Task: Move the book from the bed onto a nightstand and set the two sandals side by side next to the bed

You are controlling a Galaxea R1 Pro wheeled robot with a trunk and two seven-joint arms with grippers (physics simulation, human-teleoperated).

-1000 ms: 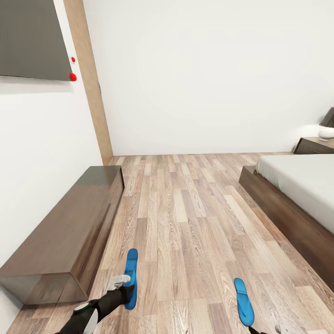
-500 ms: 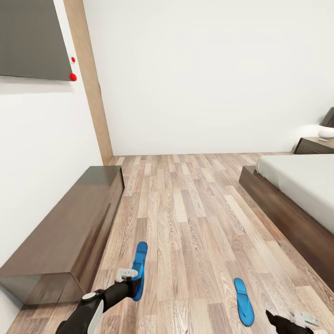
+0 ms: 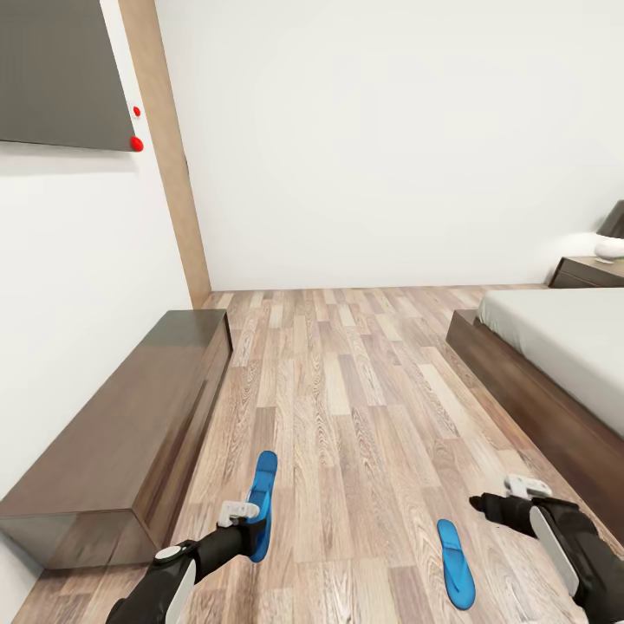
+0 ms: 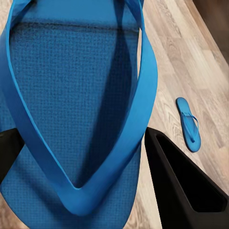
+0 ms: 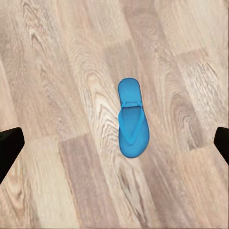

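Wood-plank floor (image 3: pixel 347 399), running from the far wall to the near edge. Along its left edge, a long low bench (image 3: pixel 121 433) against the wall. At its right edge, the bed (image 3: pixel 555 364), with a nightstand (image 3: pixel 589 271) in the far right corner. Flat on the planks near the near edge, right of centre, one blue sandal (image 3: pixel 455 562), well apart from bench and bed.

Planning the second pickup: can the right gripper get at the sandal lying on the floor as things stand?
Probably yes. The right gripper hangs open above the loose sandal, with bare floor around it and nothing between. The left gripper holds the other sandal, well aside.
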